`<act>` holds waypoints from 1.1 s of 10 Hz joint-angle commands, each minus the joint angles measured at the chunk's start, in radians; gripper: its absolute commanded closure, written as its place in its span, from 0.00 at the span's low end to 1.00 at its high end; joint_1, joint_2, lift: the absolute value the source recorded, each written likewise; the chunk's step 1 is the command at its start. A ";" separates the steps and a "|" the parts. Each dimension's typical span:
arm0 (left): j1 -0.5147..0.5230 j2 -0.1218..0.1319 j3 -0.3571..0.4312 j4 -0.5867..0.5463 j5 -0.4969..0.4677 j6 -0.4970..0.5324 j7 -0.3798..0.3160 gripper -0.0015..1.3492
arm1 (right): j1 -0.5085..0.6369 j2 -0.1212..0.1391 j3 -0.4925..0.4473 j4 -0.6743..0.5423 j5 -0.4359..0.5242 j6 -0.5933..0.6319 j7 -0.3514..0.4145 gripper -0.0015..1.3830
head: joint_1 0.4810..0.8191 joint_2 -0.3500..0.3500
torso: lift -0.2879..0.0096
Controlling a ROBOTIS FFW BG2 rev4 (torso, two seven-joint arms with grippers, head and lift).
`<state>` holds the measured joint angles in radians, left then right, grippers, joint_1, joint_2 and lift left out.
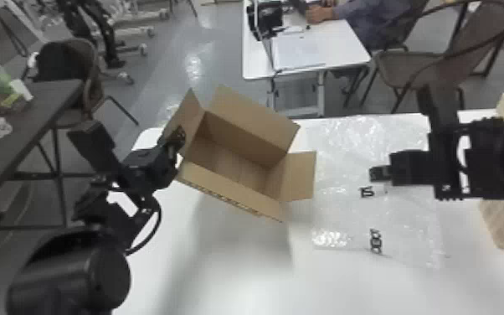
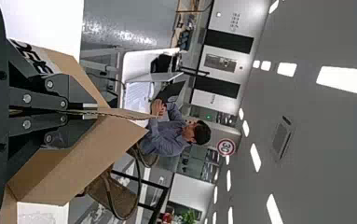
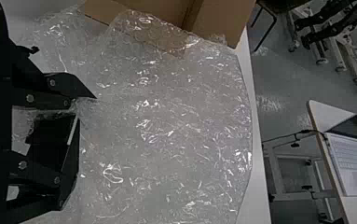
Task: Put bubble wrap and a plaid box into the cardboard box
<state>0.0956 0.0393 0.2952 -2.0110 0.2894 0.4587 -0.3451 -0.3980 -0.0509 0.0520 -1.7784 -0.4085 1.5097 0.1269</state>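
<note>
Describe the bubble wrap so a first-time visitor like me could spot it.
Find the white table, then the open cardboard box in the head view. Just to the box's right, spread over the tabletop, lies the bubble wrap. It is a wide, crinkled sheet, shiny and see-through, unlike the brown cardboard.

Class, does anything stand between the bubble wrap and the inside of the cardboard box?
Only parts of the cardboard box itself: its wall and outfolded flap, on the robot's right, lie between the bubble wrap and the open inside, so the wrap would probably have to go over them. No separate object is visible between the two.
</note>
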 commanded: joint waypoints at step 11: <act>-0.007 -0.002 -0.010 0.009 -0.004 0.002 0.000 0.90 | -0.056 -0.073 0.062 -0.001 -0.383 -0.238 0.105 0.80 | 0.33 0.84 | 0.60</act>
<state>0.0908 0.0368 0.2878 -2.0018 0.2854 0.4593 -0.3451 -0.4439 -0.1228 0.0851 -1.8301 -0.7988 1.3033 0.2176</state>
